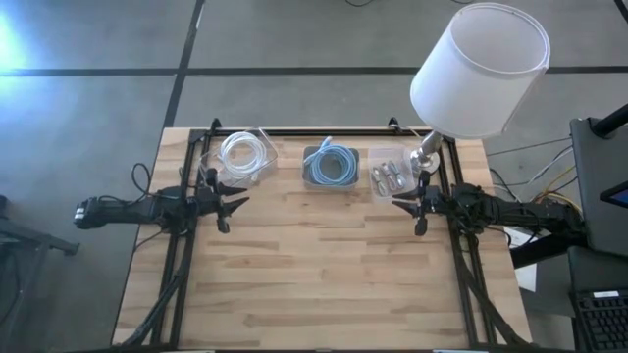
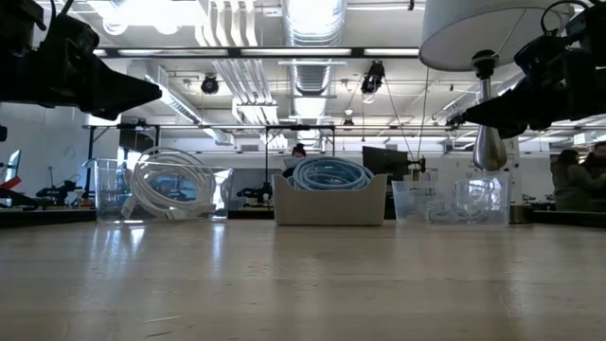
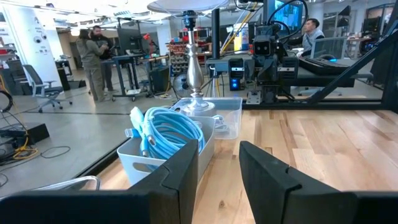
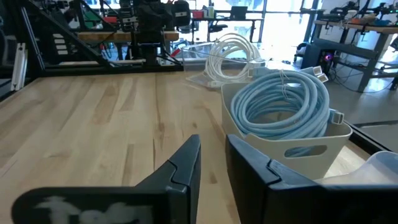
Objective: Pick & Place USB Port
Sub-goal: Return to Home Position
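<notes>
Small metallic USB parts (image 1: 391, 176) lie in a clear bin (image 1: 374, 157) at the table's far right; the bin also shows in the low view (image 2: 454, 201). My left gripper (image 1: 235, 204) (image 3: 219, 168) hovers open above the table's left side, pointing right, near a clear bin of white cable (image 1: 242, 155). My right gripper (image 1: 402, 203) (image 4: 213, 165) hovers open on the right, pointing left, just on the near side of the USB bin. Neither touches anything.
A pale bin of coiled blue cable (image 1: 331, 167) (image 4: 283, 112) stands between the two clear bins along the far edge. A lamp with a white shade (image 1: 481, 69) and a metal stem (image 3: 197, 74) stands at the far right corner. Bare wood (image 1: 324, 265) fills the table's middle and near half.
</notes>
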Robot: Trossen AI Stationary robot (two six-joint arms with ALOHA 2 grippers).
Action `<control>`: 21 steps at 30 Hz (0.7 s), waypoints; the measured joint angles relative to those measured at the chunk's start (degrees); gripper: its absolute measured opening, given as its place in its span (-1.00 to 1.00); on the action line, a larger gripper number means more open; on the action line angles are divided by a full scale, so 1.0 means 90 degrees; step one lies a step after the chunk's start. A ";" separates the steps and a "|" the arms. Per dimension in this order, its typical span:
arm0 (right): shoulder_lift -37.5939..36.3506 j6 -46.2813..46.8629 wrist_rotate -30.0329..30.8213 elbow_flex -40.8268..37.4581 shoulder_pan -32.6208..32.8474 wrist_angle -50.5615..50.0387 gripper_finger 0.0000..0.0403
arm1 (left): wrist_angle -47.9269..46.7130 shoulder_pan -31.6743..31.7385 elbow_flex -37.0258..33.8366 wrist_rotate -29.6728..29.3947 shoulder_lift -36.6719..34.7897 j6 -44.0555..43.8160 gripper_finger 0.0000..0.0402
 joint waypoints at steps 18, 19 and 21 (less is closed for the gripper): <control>0.0000 0.0000 0.0000 0.0002 0.0000 0.0000 -0.56 | 0.0002 0.0000 0.0000 0.0000 0.0000 0.0002 -0.39; -0.0001 0.0001 0.0001 0.0002 0.0001 0.0000 -0.57 | 0.0002 0.0000 0.0000 0.0000 0.0000 0.0002 -0.39; -0.0002 0.0000 0.0001 0.0002 0.0000 -0.0002 -0.59 | 0.0002 0.0000 0.0000 0.0001 0.0000 0.0001 -0.39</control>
